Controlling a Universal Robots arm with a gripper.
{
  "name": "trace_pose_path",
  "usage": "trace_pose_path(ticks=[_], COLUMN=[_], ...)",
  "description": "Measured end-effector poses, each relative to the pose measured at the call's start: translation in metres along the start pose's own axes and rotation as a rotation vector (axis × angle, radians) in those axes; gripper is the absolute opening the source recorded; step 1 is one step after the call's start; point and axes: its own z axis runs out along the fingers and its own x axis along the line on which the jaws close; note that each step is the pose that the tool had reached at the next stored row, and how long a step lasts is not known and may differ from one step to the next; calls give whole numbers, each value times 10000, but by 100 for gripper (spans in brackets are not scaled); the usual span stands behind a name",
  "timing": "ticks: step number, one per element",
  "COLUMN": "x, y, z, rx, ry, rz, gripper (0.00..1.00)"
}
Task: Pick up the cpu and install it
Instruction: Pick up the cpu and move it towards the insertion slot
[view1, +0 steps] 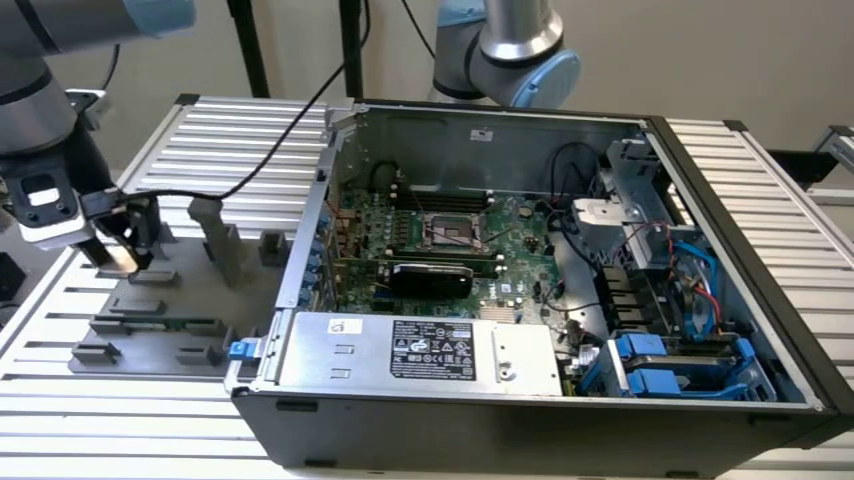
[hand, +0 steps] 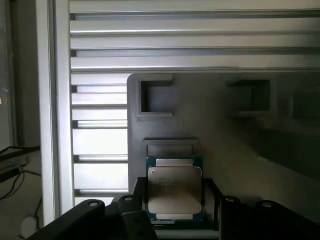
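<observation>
The claw pinched the chip by its long edges, metal top up, over the grey fixture plate.

A computer case sits on a surface. A tray lies beside it, at the exterior view's left. Over the tray's far end, the end effector grips the cpu.

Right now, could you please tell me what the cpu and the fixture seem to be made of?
cpu: metal lid by its dull silvery sheen; the rim is likely circuit board, going by its greenish edge. fixture: probably plastic, matte grey with moulded square recesses.
</observation>
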Motion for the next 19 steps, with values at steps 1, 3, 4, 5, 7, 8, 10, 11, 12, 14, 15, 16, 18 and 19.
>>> trace_pose_path(ticks=[1,3,4,5,7,8,10,11,12,14,15,16,18,19], x=[0,0,-1,-1,-4,-6,-14,-20,-27,-44,-55,-69,-100,-120], y=[1,3,3,4,6,7,8,9,10,13,14,15,18,20], z=[-45,-139,-184,-229,-320,-365,-455,-500,-549,-637,-683,-729,-819,-864], rx=[1,0,1,0,1,1,1,0,0,0,1,1,0,1], ry=[2,0,1,0,1,0,1,0,0,0,1,1,1,2], rz=[0,0,0,0,-1,-1,-1,0,-1,-1,0,0,0,0], gripper=[55,55,55,55,55,55,55,55,55,55,55,55,55,55])
